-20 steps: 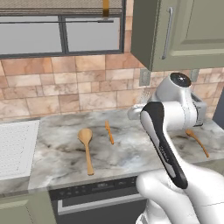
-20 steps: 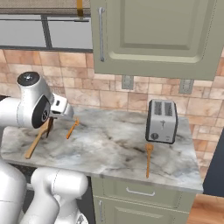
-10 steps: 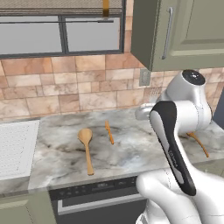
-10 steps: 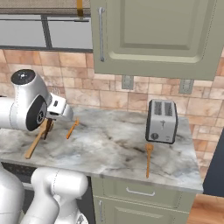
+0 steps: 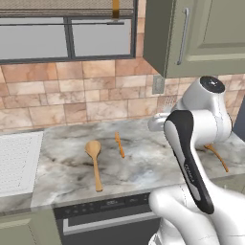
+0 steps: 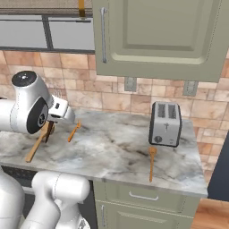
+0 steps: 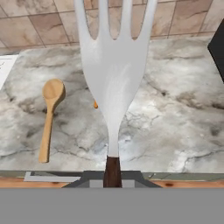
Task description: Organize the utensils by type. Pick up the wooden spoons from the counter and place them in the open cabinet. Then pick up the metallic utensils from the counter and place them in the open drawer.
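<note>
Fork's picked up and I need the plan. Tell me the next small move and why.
Probably carry the fork away from the counter, toward the drawer. The claw is shut on its dark handle and the silvery head stands above the marble, so the pickup looks done. No open drawer shows here, so which way to go cannot be told. The big wooden spoon lies on the counter.

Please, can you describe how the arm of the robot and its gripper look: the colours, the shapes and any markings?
The arm is glossy white with rounded, bulging segments. One long link carries a black oval panel with faint small markings. A joint cap at the top is a dark disc with a grey ring. The gripper has a white boxy body and small dark fingers. No loose cables are visible.
</note>
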Robot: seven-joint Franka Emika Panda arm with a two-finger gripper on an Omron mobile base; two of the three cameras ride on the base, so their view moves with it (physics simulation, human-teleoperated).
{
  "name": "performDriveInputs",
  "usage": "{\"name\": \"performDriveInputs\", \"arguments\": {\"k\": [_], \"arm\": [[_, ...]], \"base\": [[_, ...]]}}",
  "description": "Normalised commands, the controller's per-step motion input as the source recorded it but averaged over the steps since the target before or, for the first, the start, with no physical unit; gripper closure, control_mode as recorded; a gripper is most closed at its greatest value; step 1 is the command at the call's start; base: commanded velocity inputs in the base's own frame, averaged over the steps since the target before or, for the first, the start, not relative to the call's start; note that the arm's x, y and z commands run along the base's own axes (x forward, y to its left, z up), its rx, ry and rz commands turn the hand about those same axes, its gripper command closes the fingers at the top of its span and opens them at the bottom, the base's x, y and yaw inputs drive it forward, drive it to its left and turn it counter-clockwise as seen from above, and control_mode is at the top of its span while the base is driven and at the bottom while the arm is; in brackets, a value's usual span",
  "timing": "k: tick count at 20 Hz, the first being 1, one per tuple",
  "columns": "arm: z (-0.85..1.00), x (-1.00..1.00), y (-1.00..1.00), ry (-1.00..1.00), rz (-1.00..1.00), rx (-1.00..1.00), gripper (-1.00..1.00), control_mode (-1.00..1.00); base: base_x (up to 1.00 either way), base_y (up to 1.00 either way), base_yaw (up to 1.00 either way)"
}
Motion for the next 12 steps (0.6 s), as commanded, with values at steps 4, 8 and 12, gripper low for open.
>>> {"name": "performDriveInputs", "arguments": {"k": [4, 8, 12], "arm": [[0.0, 0.0, 0.0, 0.0, 0.0, 0.0, 1.0, -1.0], [0.0, 0.0, 0.0, 0.0, 0.0, 0.0, 1.0, 1.0], [0.0, 0.0, 0.0, 0.0, 0.0, 0.0, 1.0, 1.0]], "base": [[0.0, 0.0, 0.0], [-0.05, 0.0, 0.0], [-0.59, 0.0, 0.0]]}}
